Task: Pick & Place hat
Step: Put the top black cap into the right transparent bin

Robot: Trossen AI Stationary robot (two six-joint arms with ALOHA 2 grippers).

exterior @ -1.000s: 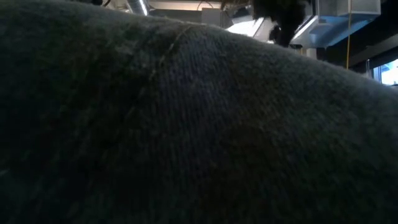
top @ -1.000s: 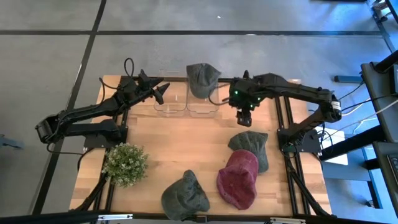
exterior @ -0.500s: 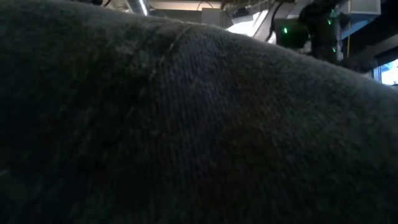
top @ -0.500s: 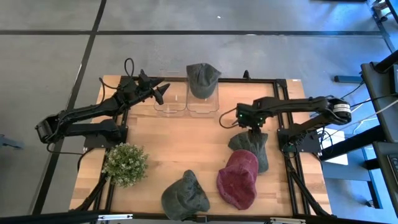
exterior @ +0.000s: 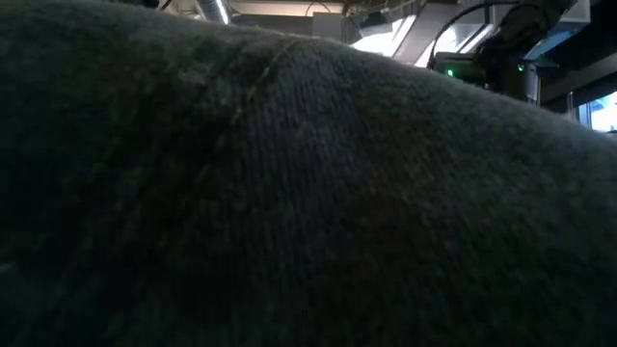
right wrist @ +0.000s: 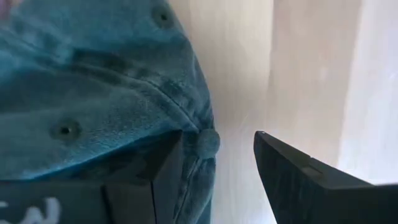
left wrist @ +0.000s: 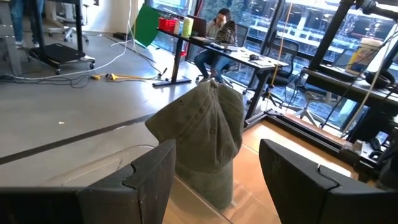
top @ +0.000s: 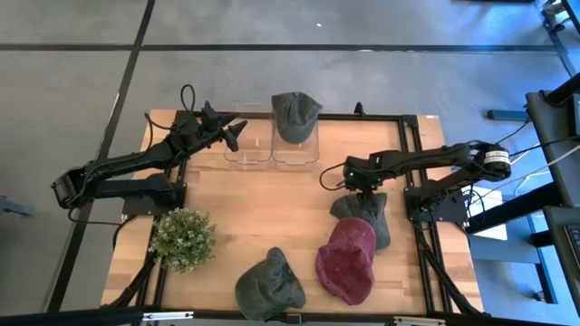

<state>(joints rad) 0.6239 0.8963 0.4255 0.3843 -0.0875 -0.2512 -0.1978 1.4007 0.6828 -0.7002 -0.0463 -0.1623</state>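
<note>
On the table [top: 272, 208], the right gripper [top: 362, 186] hangs open right over the teal hat [top: 367, 215], one finger on the crown. Best to sink lower, then pinch a fold. The left gripper [top: 234, 133] waits open by the bins [top: 272, 154].

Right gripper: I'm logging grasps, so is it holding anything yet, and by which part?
Nothing held. The right gripper is open, down at the top of the grey-green hat, one finger beside its crown button. The left gripper is open too.
</note>
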